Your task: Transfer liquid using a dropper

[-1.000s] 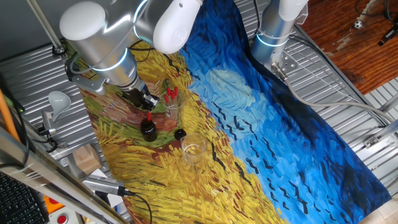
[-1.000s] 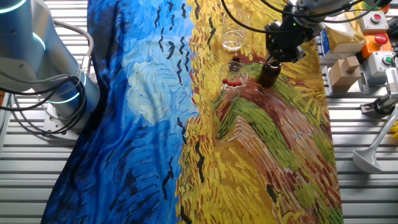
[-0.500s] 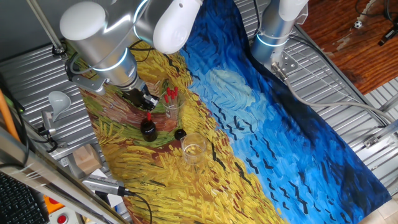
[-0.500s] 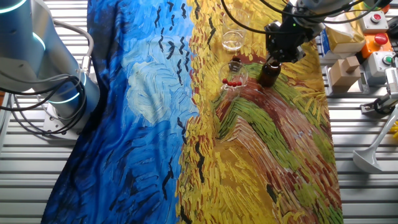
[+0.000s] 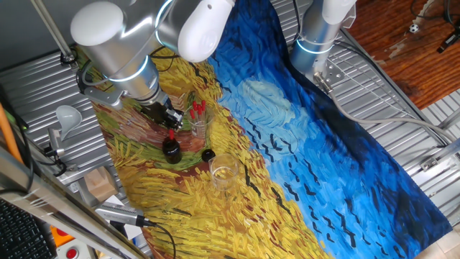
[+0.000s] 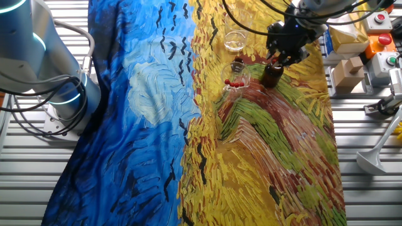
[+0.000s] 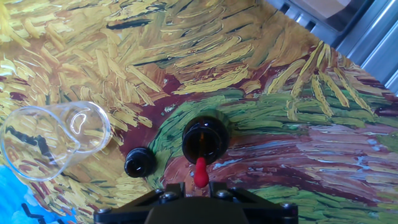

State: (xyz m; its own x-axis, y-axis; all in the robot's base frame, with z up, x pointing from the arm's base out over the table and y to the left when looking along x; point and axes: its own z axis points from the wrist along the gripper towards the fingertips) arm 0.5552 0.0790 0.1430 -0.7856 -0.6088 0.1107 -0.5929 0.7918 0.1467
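A: How is the gripper point(image 7: 200, 186) set?

B: Its jaws are closed narrowly on the red bulb of the dropper point(image 7: 200, 172), which is held upright just over the open mouth of the dark bottle point(image 7: 205, 139). In the other fixed view the gripper point(image 6: 281, 58) is seen directly above that bottle point(image 6: 271, 74).

A: What is laid out, from left to right, in the hand view?

B: First, an empty clear beaker point(image 7: 53, 138) is seen near the left edge. Next, the small black cap point(image 7: 140, 162) is found on the painted cloth point(image 7: 323, 143), just beside the bottle. Then the bottle itself, with the dropper at its mouth. A glass of spare red-bulbed droppers point(image 5: 197, 115) is shown only in the fixed views.

A: How far along is the task judged to be?

B: The cap is off and a dropper is gripped, so pick-up is taken as done. Whether liquid is drawn cannot be told; the tip is hidden. Carrying to the beaker and releasing are judged to remain.
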